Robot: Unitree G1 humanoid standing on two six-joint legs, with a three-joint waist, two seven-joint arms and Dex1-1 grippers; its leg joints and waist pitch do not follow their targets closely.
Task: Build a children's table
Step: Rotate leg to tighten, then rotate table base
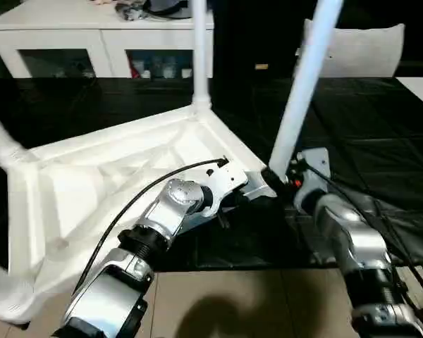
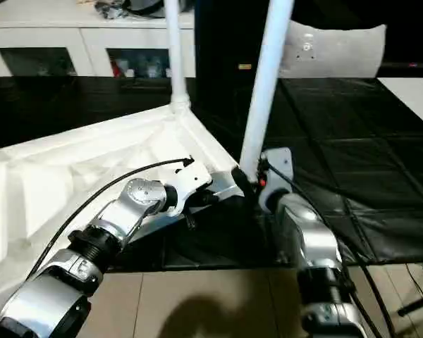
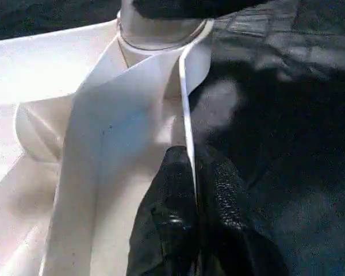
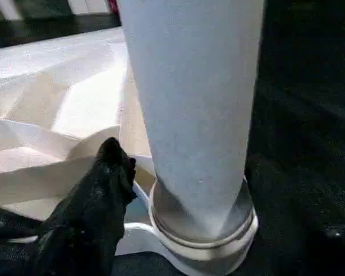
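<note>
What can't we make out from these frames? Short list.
- Tops of the two upright legs: cut off by the head views' top edge.
- Right claw: one finger in wrist view, other hidden behind the leg; grip unclear.
- Items inside the cabinet: too small.

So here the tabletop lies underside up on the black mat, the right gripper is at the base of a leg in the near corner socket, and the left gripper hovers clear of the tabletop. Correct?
Not quite. The left gripper does not hover clear: the left wrist view shows its fingers pinching the rim of the tabletop. The rest holds: underside up on the black mat, right gripper at the leg in the corner socket.
</note>
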